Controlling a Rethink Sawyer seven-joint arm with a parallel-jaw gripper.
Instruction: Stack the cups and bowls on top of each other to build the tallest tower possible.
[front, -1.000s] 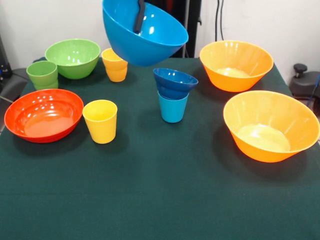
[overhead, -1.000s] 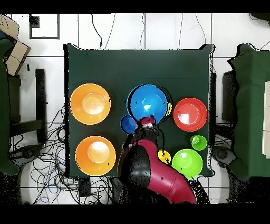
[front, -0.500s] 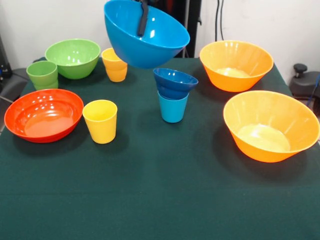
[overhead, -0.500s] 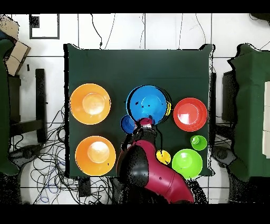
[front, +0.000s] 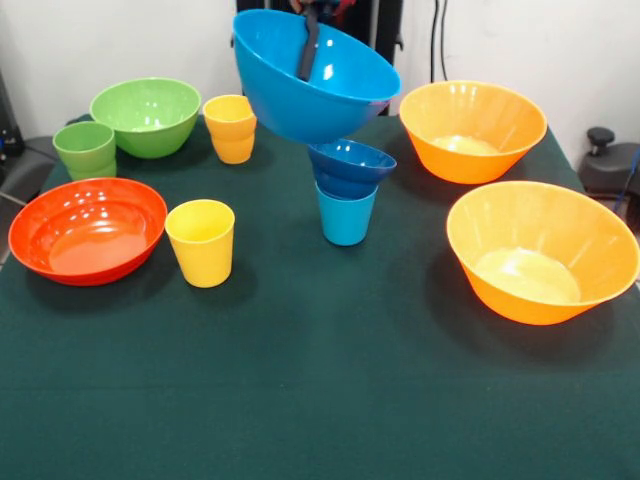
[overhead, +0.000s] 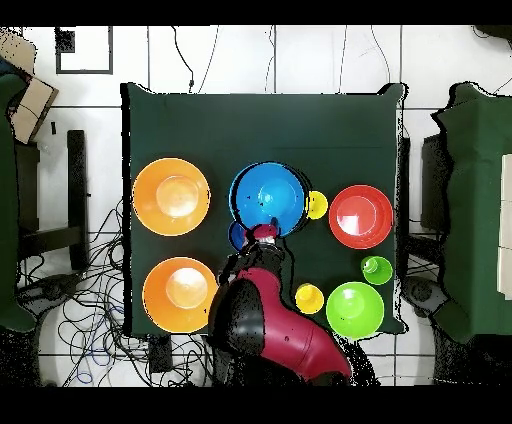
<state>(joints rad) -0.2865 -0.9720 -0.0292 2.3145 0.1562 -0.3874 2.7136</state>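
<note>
The gripper (front: 311, 45) is carrying the medium light blue bowl (front: 312, 75) above the bench (front: 330, 400), its jaws clamping the bowl's far rim with one finger reaching down inside the wall. The bowl is hanging tilted, its mouth facing the front camera, just above the small dark blue bowl (front: 350, 165), which is sitting on the light blue cup (front: 346, 215) near the middle of the bench, toward the robot's edge. Glossy, thin and stiff, this plastic is probably light but slippery, yet a one-sided rim pinch is holding it steady. It likely needs levelling before being set down, since the narrow cup base underneath looks tippy.
</note>
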